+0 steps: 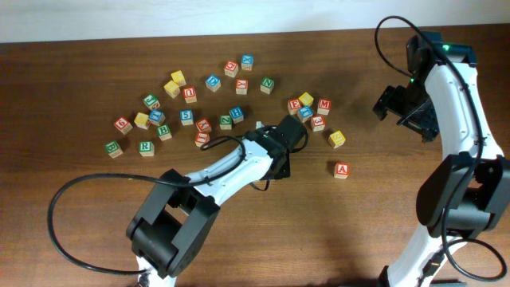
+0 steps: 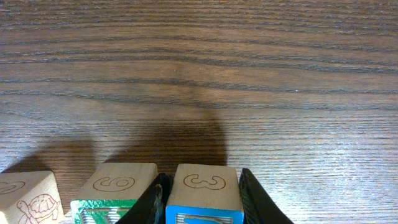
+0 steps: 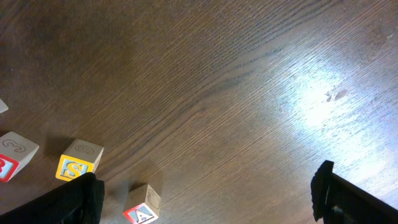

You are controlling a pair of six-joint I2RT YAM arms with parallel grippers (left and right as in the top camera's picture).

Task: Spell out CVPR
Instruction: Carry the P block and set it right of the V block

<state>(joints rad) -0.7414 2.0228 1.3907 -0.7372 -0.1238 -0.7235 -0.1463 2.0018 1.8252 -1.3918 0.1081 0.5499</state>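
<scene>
The blue block (image 2: 200,182) is being held low at the near edge of the left wrist view. The left gripper (image 2: 203,190) is closed to the block's width, with a finger pressed against each of its two sides. Its pale wooden top is being shown with a carved mark like a 3 or a turned letter, and which letter it carries cannot be told. A green block (image 2: 115,194) is being crowded just beside it, separated only by one finger, and a turtle block (image 2: 25,198) is lying a little further off. Beyond these only the bare table (image 2: 205,74) is being seen. In the overhead view the remaining blocks (image 1: 188,94) are being left scattered across the middle of the table, and a row of letters is being formed at the left gripper, mostly hidden by the arm. The spelling is therefore being judged as under way, with two blocks already placed and the blue one being set beside them. Further out, the right gripper (image 3: 208,186) is being held above the table with its jaws spread wide and nothing between them. A yellow block (image 3: 78,160) and an A block (image 3: 143,206) are lying near its left finger.
</scene>
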